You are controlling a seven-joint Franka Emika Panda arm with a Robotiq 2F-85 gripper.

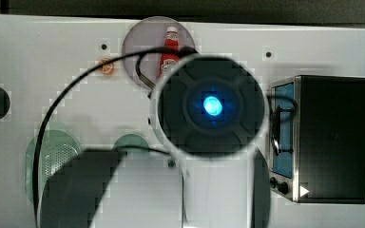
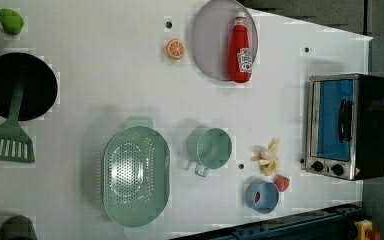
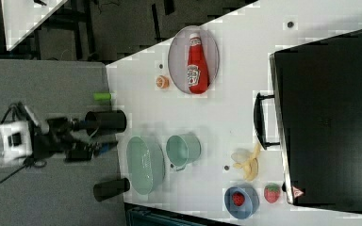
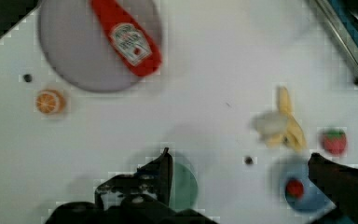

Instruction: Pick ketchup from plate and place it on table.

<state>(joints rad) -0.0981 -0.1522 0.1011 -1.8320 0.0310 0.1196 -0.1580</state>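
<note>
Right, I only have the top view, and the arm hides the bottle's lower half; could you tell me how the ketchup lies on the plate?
Observer: The ketchup lies flat on the plate, cap toward the left view's top, base reaching the plate's rim.
Operator: Thank you. Is the pincer ready for it?
Observer: In the wrist view the pincer is open and empty, well short of the bottle.
Operator: And what else is hidden from me?
Observer: A peeled banana lies close to a blue bowl, near the left view's bottom right.
</note>
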